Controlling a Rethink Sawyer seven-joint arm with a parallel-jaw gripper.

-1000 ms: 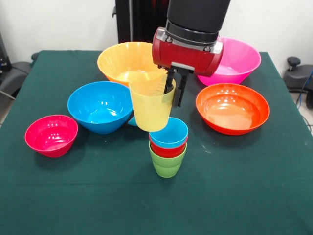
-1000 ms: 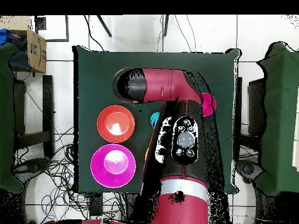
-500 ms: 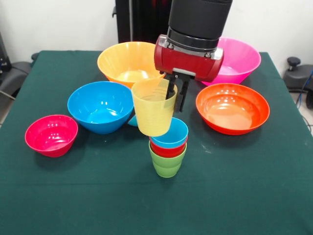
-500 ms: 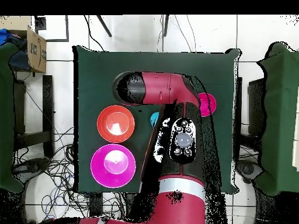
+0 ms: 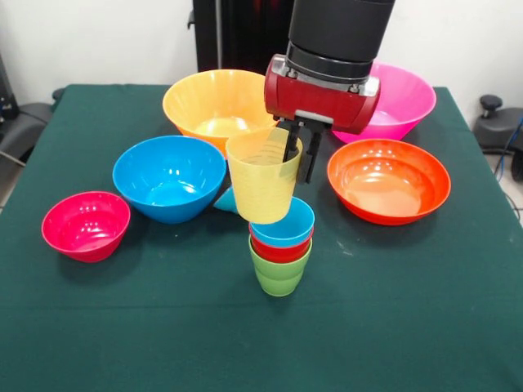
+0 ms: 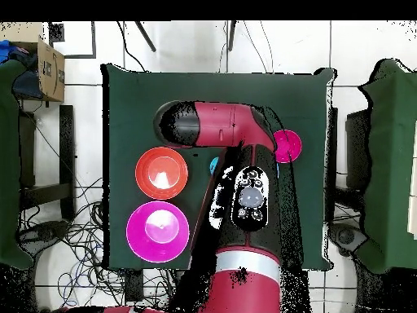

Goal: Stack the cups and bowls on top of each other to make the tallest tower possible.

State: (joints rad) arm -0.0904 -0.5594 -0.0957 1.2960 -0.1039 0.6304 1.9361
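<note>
Front view: gripper (image 5: 297, 155) pinches yellow cup (image 5: 263, 175) rim above tower (image 5: 280, 251); no readable txt.

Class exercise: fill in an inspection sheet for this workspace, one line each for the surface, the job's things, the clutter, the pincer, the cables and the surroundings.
Surface: dark green table, cloth-covered.
Job's things: stack of three cups, lime green at the bottom, red, then light blue; yellow cup held in the air just left of the stack's top. Yellow-orange bowl, pink bowl, red-orange bowl, blue bowl and magenta bowl stand apart on the table.
Clutter: light blue object behind the stack, beside the blue bowl.
Pincer: pincer shut on the yellow cup's rim.
Cables: cables tangled on the floor.
Surroundings: tiled floor; cardboard box beside the table.
</note>
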